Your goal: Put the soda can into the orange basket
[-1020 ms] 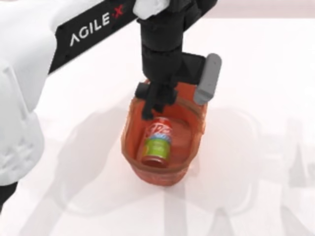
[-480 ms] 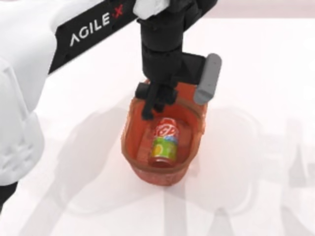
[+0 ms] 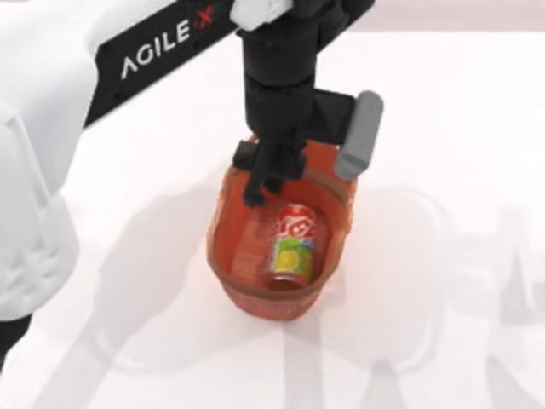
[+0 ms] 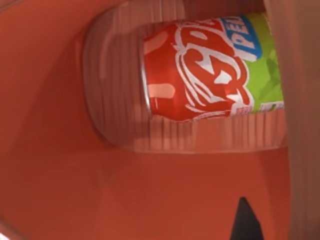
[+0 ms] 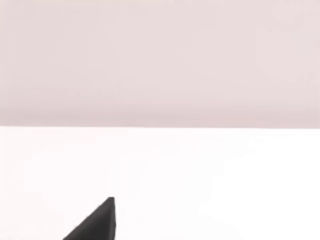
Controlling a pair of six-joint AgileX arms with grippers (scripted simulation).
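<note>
The basket (image 3: 228,247) stands on the white table (image 3: 443,281), about in the middle of the top view. It is oval, with orange-red walls and a slatted floor. Inside it lies the can (image 3: 293,245), on its side on the floor. Its red part with the white lettering points away from the camera, toward the far end of the basket, and its lime-green part points toward the near end. The can lies in the right half of the basket, close to the right wall; whether it touches this wall, I cannot tell. Nothing else is seen in the basket.

The left gripper (image 3: 266,183) hangs over the far end of the basket, just above the rim, and its dark fingers (image 3: 254,189) point down into the basket. They hold nothing, and the can lies free below and in front of them. Whether the fingers are apart or together, the views do not show clearly.

In the left wrist view the can (image 4: 210,70) lies on the pale slats, with the orange wall (image 4: 60,175) of the basket around it.

The right wrist view shows only the bare table (image 5: 200,175) and one dark fingertip (image 5: 97,222) of the right gripper; the state of its fingers I cannot tell.
</note>
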